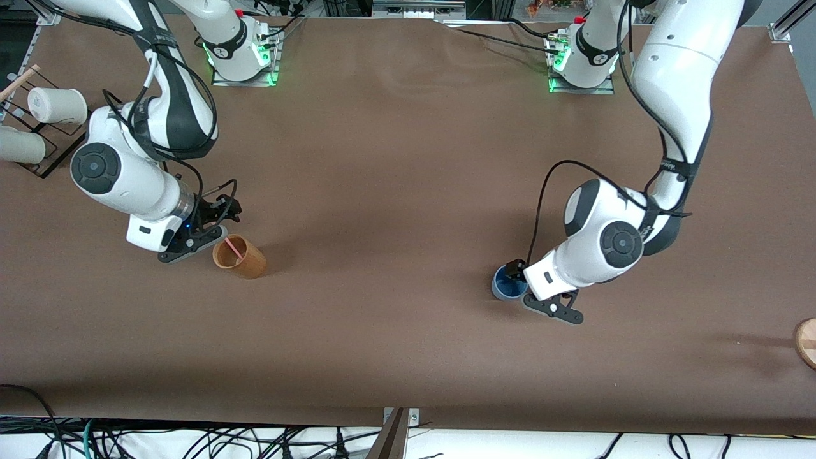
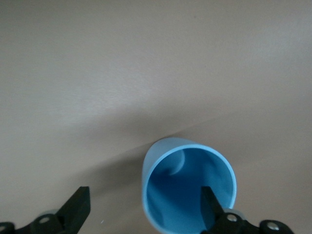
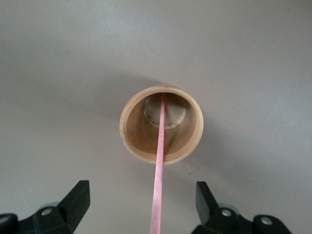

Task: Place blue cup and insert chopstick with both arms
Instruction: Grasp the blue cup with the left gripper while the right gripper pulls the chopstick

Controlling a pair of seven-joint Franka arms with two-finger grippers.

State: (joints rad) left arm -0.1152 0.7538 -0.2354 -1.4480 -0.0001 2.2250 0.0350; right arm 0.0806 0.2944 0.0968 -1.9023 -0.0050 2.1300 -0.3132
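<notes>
The blue cup (image 1: 508, 284) stands upright on the brown table toward the left arm's end. My left gripper (image 1: 518, 273) is open over its rim. In the left wrist view, one finger (image 2: 210, 204) reaches inside the blue cup (image 2: 187, 190) and the other is outside it, so the left gripper (image 2: 144, 207) straddles the cup wall. The pink chopstick (image 1: 235, 248) leans in a tan cup (image 1: 240, 257) toward the right arm's end. My right gripper (image 1: 221, 217) is open beside that cup. In the right wrist view, the chopstick (image 3: 158, 190) runs between the right gripper's (image 3: 142, 201) open fingers untouched, out of the tan cup (image 3: 161, 124).
A black wire rack (image 1: 39, 137) with white cups stands at the table edge at the right arm's end. A round wooden object (image 1: 806, 341) shows at the edge at the left arm's end. Cables hang below the table edge nearest the front camera.
</notes>
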